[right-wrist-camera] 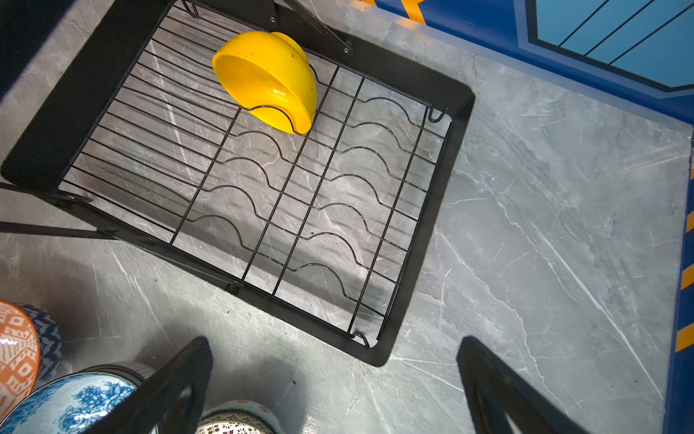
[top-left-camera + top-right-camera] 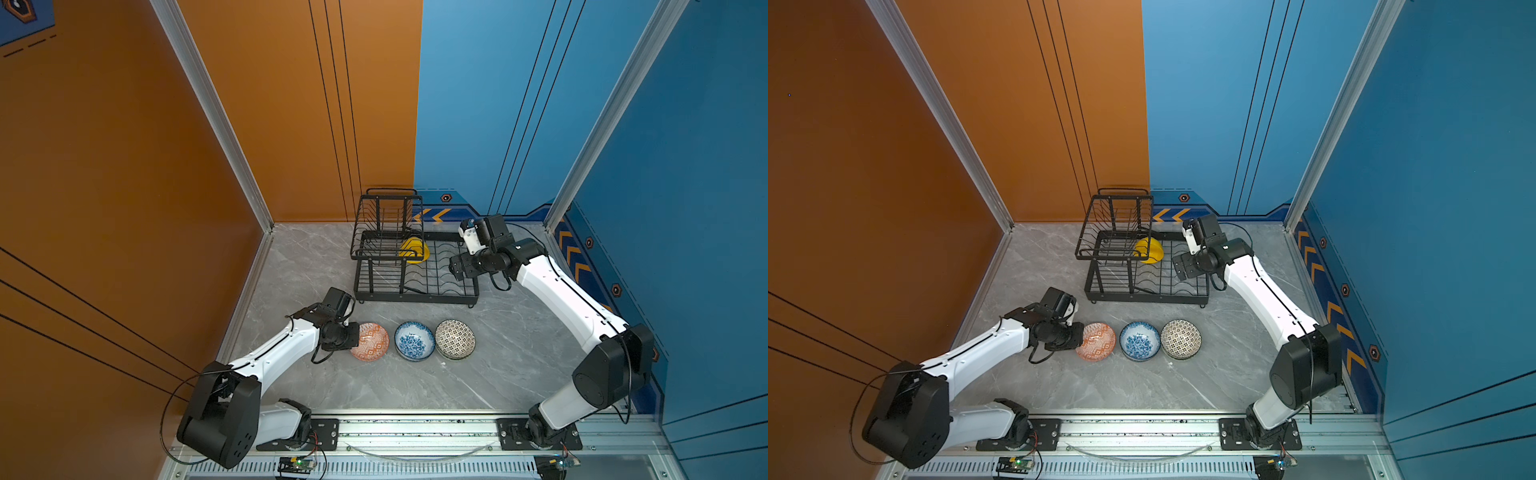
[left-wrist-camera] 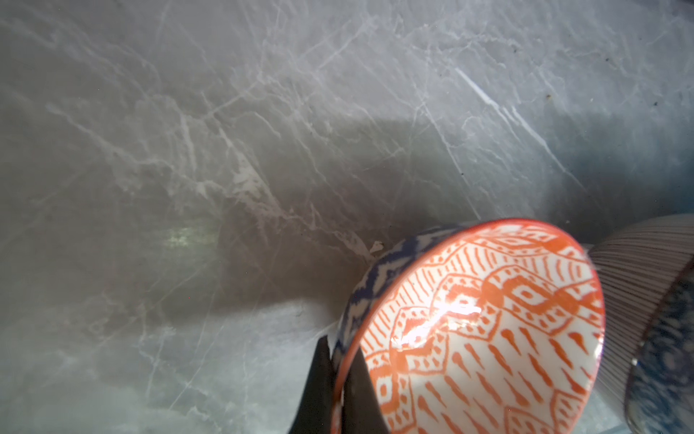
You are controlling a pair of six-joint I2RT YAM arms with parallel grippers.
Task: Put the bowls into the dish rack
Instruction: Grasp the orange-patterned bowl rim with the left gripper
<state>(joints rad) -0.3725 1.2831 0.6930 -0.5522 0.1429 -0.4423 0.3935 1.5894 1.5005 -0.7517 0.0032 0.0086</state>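
On the orange-white bowl [image 3: 488, 319] rim, left pincer [image 3: 340, 355] clamps, pointing down.

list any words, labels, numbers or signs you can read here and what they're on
No readable words or numbers anywhere.
Orange chevrons and hexagon badges on the blue wall: signs, no text.
White mark on the right arm: too small to read.
Orange bowl: pattern only.
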